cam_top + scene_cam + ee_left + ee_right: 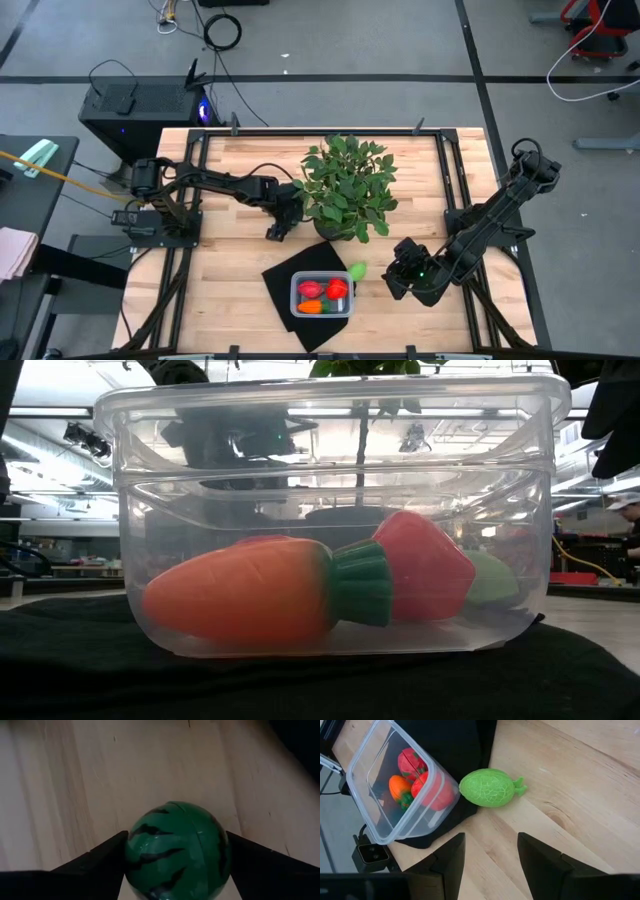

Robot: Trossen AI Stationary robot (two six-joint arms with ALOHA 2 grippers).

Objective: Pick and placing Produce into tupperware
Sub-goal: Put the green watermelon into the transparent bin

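Catalogued from the left of the overhead frame to the right.

- Black computer case (140, 103): upper left, off the wooden surface (240, 170), blue light at its right end.
- Left arm (215, 184): reaching rightward from the surface's left edge toward frame centre.
- Left jaws (277, 231): left of centre, lowered to the wood just left of the plant pot. Set fairly wide, one finger on each side of the striped green ball (176, 851); in the wrist view both dark fingers (100, 857) seen at the ball's sides. Firm clamping not determinable.
- Striped green ball: on bare wood between the left jaws, well apart from the tub; hidden under the gripper from above.
- Potted plant (348, 185): frame centre, leafy, upright.
- Black mat (285, 282): lower centre, turned like a diamond, below the plant.
- Clear tub (296, 300): on the mat, lower centre. Contents: two red pieces (336, 289) and one orange carrot (240, 592) with green collar, lying on its side in the table-level view.
- Light green piece (357, 270): on the wood, just right of the tub's upper right corner, outside it; shown beside the tub wall in the right wrist view.
- Right jaws (400, 272): lower right of centre, near the light green piece, not touching. Partly apart, holding nothing.
- Right arm (500, 208): running up to the surface's right edge.
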